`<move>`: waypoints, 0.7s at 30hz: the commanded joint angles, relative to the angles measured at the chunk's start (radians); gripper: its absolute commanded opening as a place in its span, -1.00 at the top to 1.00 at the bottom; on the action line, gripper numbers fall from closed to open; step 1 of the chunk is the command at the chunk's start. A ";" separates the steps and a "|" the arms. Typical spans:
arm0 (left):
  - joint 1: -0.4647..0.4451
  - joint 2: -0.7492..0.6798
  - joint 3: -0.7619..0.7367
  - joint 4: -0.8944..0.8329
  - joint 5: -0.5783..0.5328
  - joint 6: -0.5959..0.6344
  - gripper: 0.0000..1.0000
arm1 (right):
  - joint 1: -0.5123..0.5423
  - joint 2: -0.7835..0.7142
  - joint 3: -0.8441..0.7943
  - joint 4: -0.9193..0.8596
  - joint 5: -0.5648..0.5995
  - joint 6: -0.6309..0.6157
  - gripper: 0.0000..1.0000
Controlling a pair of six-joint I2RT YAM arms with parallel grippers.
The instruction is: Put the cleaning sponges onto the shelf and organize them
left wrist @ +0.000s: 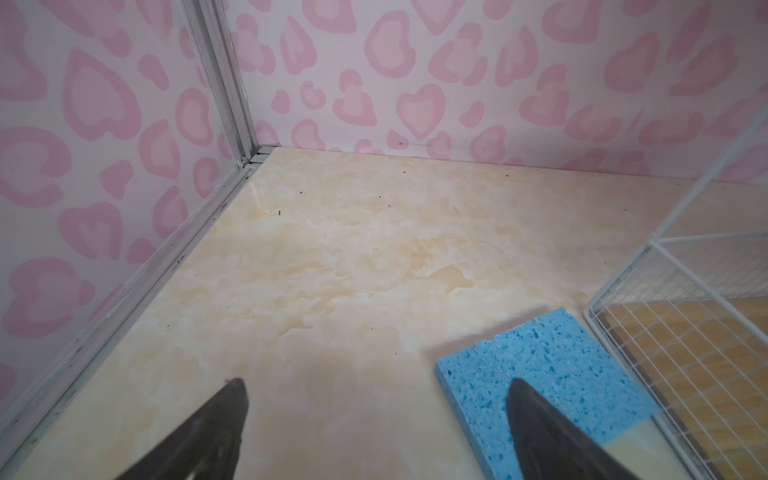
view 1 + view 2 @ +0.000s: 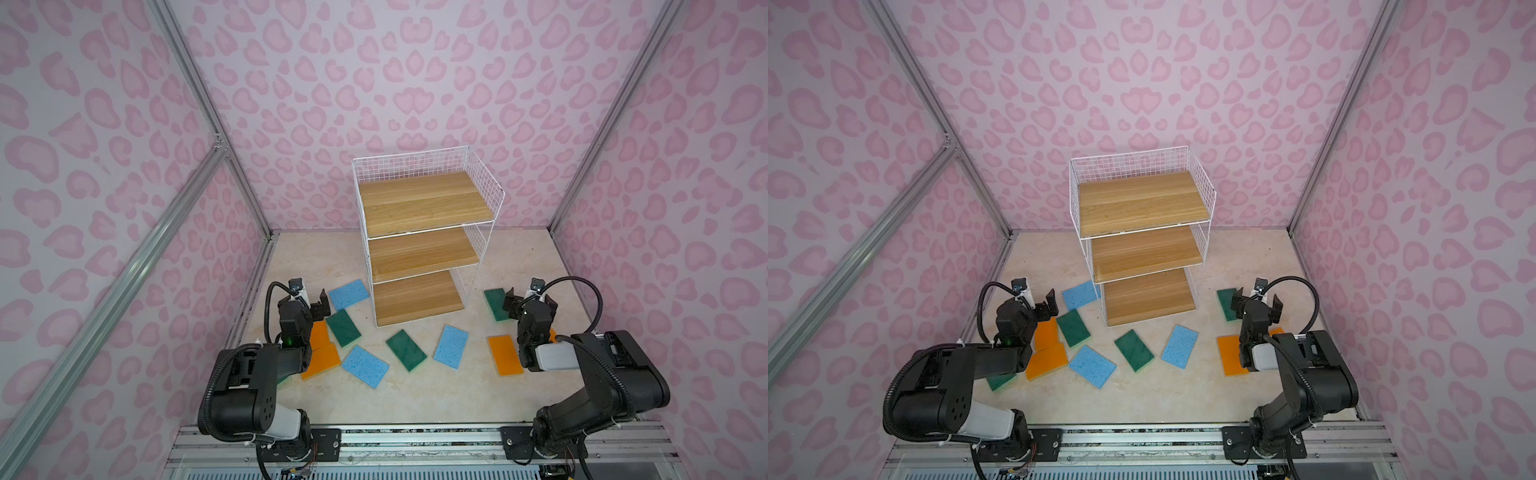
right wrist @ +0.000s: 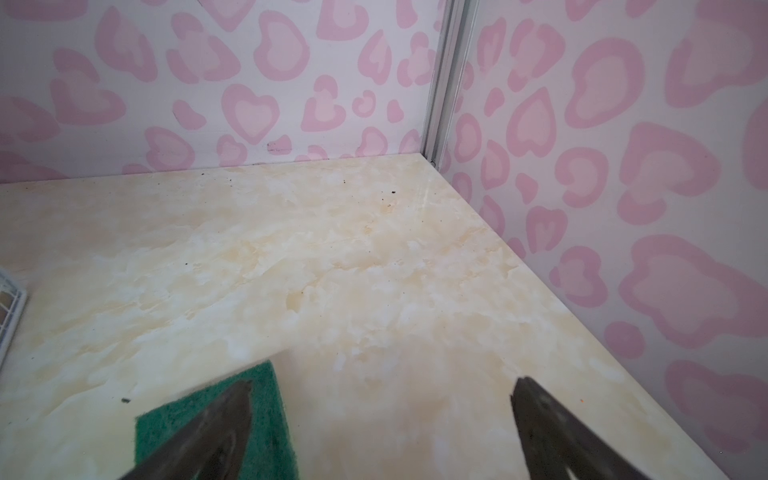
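The shelf (image 2: 415, 232) (image 2: 1138, 232), white wire with three oak boards, stands mid-table with nothing on its boards. Several cleaning sponges lie flat on the table in front of it: blue (image 2: 349, 294), green (image 2: 343, 328) and orange (image 2: 505, 354) ones. My left gripper (image 2: 313, 305) (image 1: 377, 384) hangs open low over the table, one finger above the near corner of the blue sponge (image 1: 552, 361) beside the shelf. My right gripper (image 2: 530, 302) (image 3: 383, 382) is open too, one finger over a green sponge (image 3: 268, 415) (image 2: 496, 304). Neither holds anything.
Pink-patterned walls with aluminium posts close in the table on three sides. More sponges lie scattered mid-table: blue (image 2: 365, 365) (image 2: 451, 346), green (image 2: 406, 349), orange (image 2: 322, 361). One green sponge (image 2: 1000, 380) is partly under the left arm. A metal rail (image 2: 415, 440) runs along the front edge.
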 commanded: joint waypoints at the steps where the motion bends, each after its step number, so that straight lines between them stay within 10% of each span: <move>1: -0.002 0.000 0.005 0.019 -0.007 0.008 -0.96 | 0.001 -0.003 0.000 0.005 0.007 0.005 -0.97; 21: 0.000 0.002 0.006 0.016 -0.003 0.005 -0.95 | -0.019 -0.020 0.012 -0.050 -0.036 0.014 -0.96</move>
